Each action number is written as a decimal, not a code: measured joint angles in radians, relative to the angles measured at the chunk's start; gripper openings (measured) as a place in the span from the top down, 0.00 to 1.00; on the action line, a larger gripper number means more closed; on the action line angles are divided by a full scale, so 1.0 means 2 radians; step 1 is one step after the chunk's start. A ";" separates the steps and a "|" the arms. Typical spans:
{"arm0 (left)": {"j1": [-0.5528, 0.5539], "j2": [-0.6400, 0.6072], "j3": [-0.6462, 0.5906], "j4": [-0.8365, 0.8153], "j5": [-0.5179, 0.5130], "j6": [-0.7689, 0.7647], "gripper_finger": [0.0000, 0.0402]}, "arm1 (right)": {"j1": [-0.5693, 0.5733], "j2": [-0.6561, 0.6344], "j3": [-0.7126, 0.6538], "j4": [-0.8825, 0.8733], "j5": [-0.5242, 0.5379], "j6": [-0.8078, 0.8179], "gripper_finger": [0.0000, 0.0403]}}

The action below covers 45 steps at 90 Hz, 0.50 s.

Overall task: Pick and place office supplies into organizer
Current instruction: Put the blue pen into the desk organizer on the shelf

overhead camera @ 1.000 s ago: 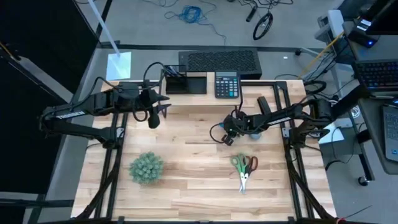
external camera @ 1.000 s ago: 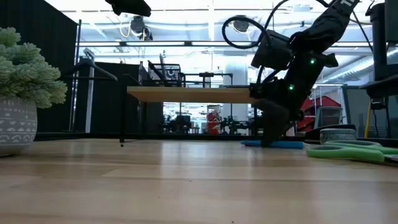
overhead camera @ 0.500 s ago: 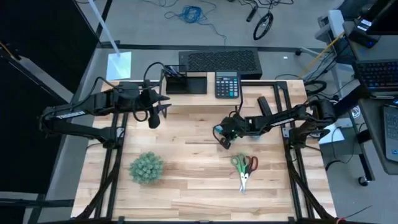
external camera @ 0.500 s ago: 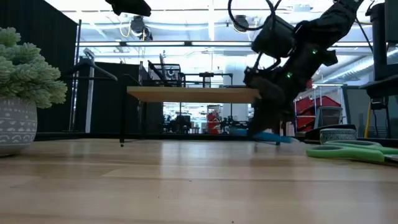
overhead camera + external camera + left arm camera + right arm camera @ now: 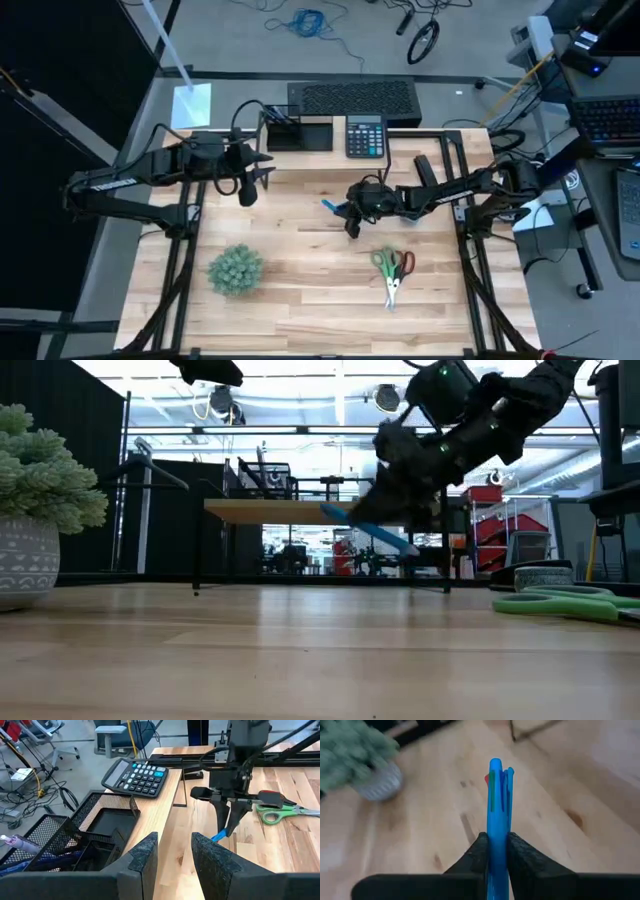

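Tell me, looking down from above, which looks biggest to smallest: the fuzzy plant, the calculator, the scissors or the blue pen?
1. Plant
2. Calculator and the two pairs of scissors look about alike, so I won't rank them.
3. Blue pen, mostly hidden in the right gripper, shows smallest.

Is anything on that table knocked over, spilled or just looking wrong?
Nothing stands out. The right gripper holds a blue pen in the air, tilted, over the table. The scissors lie flat, and the plant stands upright. The left gripper waits near the organizer.
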 joint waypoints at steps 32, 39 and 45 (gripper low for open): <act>0.000 0.000 0.000 0.000 0.000 0.000 0.73 | 0.000 0.000 0.067 0.027 -0.013 -0.042 0.94; 0.000 0.000 0.000 0.000 0.000 0.000 0.73 | 0.000 -0.001 0.095 0.011 -0.013 -0.062 0.94; 0.000 0.000 0.000 0.000 0.000 0.000 0.73 | 0.000 -0.001 0.120 -0.011 -0.013 -0.074 0.94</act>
